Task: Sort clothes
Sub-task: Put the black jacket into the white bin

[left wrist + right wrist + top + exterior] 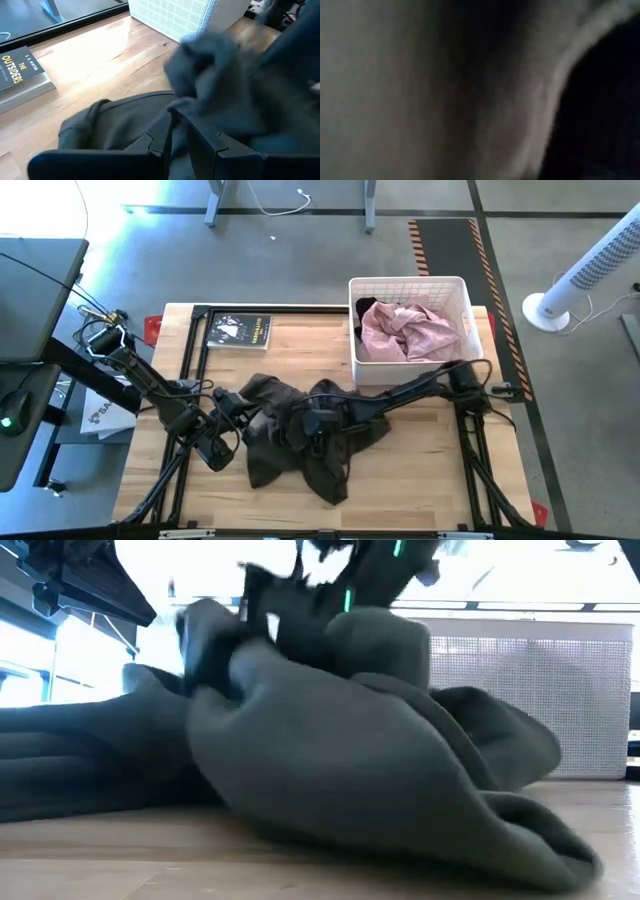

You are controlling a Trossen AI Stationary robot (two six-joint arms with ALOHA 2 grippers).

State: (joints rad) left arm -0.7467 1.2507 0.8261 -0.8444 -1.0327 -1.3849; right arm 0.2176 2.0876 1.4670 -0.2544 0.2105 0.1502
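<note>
While the right arm works the dark grey-olive garment (290, 435) mid-desk (420, 480), the risk is dragging it off the front edge if only a fold is caught. Left end effector (180, 130) is empty, fingers nearly closed. Right end effector (312, 423) is buried in fabric, can't tell its state. Garment is crumpled, long axis approx left-right. Pink garment (405, 330) sits in the basket (460, 288), back-right corner.

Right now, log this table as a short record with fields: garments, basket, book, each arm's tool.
garment on table: dark grey-olive garment, crumpled at the middle of the wooden table
basket: white lattice basket, far right, holding a pale pink garment
book: dark book, far left, lying flat
left tool: at the olive garment's left edge
right tool: on the olive garment's middle
</note>
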